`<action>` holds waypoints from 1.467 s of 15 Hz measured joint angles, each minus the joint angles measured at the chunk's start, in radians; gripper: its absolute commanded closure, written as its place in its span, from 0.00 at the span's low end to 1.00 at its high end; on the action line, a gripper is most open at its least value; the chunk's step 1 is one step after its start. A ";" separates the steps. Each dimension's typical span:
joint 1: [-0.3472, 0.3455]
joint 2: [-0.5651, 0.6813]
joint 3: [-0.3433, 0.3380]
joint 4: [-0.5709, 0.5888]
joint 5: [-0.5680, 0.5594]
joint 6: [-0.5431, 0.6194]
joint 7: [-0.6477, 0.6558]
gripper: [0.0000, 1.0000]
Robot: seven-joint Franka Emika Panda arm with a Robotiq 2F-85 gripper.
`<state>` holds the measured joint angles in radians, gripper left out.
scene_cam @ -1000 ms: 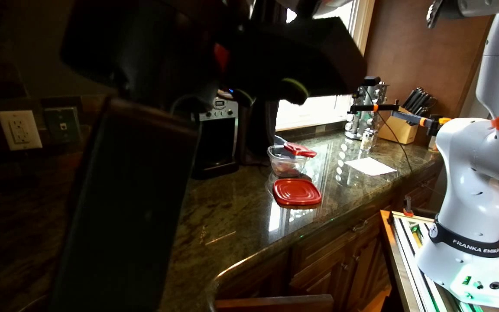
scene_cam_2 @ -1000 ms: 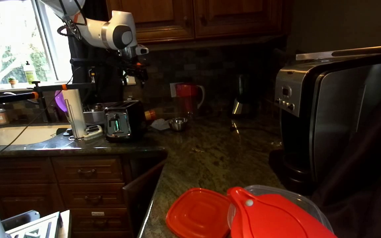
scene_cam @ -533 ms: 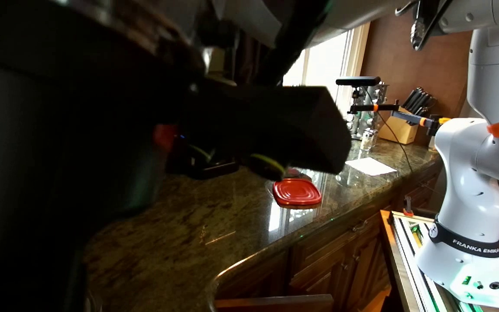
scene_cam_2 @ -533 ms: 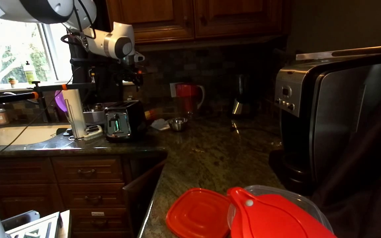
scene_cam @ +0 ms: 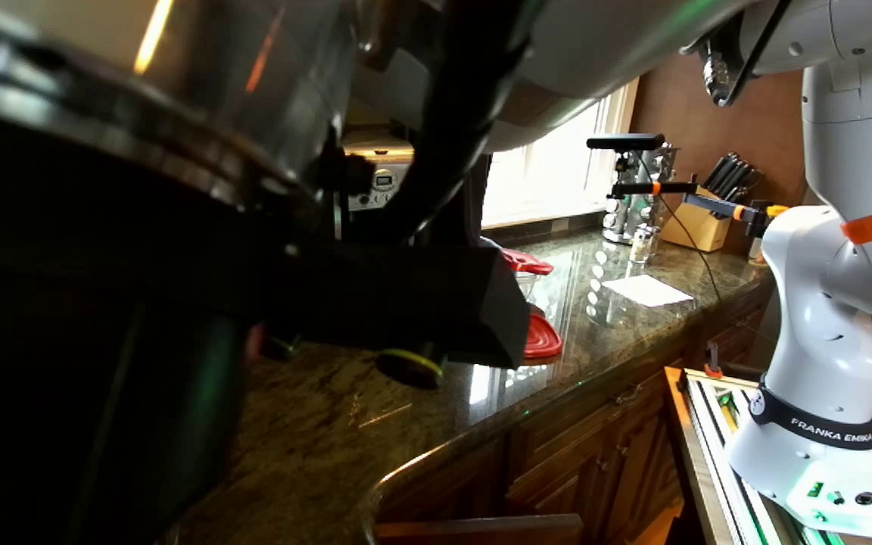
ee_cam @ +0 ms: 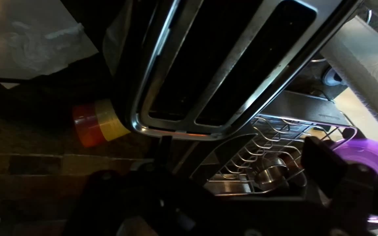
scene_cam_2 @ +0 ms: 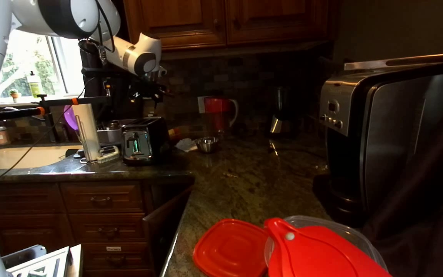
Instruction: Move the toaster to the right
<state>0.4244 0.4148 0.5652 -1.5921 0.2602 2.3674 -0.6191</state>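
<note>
On the dark stone counter (scene_cam_2: 252,181), a steel coffee maker (scene_cam_2: 390,130) stood well apart from the toaster (scene_cam_2: 144,141), which sat upright. A wire dish rack (ee_cam: 304,109) and a paper roll (scene_cam_2: 86,130) stood near one long side of the toaster. A red pitcher (scene_cam_2: 215,111) stood beyond the toaster's opposite side. Above the toaster hung the gripper (ee_cam: 238,144), jaws spread apart; whether either touched it I could not tell. On the pitcher's side of the toaster lay a metal bowl (scene_cam_2: 207,146), a crumpled white sheet (scene_cam_2: 186,145) and, nearest, a red-and-yellow cylinder (ee_cam: 98,124).
</note>
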 measured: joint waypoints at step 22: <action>0.068 0.038 -0.138 -0.006 -0.219 -0.024 0.373 0.00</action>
<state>0.4924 0.4530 0.4267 -1.5984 0.0411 2.3435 -0.2465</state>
